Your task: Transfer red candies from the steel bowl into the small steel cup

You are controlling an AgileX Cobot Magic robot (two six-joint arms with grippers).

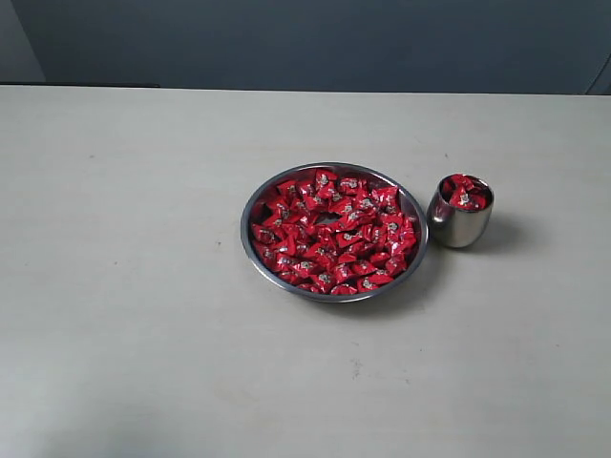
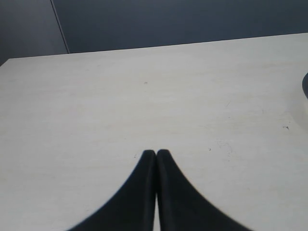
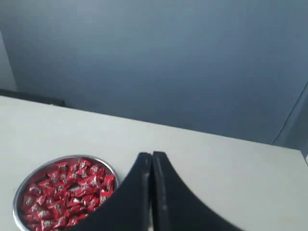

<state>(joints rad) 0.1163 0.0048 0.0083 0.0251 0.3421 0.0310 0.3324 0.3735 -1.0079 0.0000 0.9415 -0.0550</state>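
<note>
And there it was: the steel bowl [image 1: 246,239] sat near the middle of the pale surface [image 1: 124,286], wide and shallow, packed with red candies [image 1: 334,232]. They made a shiny heap that covered the bottom from rim to rim. Just beside it, on the right in the exterior view, stood the small steel cup [image 1: 460,227]. It was upright, up against the bowl's rim, with no surface showing between the two. The cup was loaded too, with red wrappers piled to its mouth and peeking above the lip. Both vessels threw soft shadows toward the right.

Over to the left pincer [image 2: 156,153]: its two dark fingers were pressed together, tips touching, with nothing between them. It hung over a plain stretch of the surface. A dark curved sliver showed at the edge of its wrist view, too little to tell what it was.

The right pincer [image 3: 152,155] was the same story, jaws fully closed tip to tip and empty. How high it hung, I could not tell. Its camera looked past the fingers at the bowl, candies glinting inside, with a dark blue-grey wall [image 3: 168,62] behind the surface's far edge. Every red wrapper in view lay in the bowl or in the cup.
</note>
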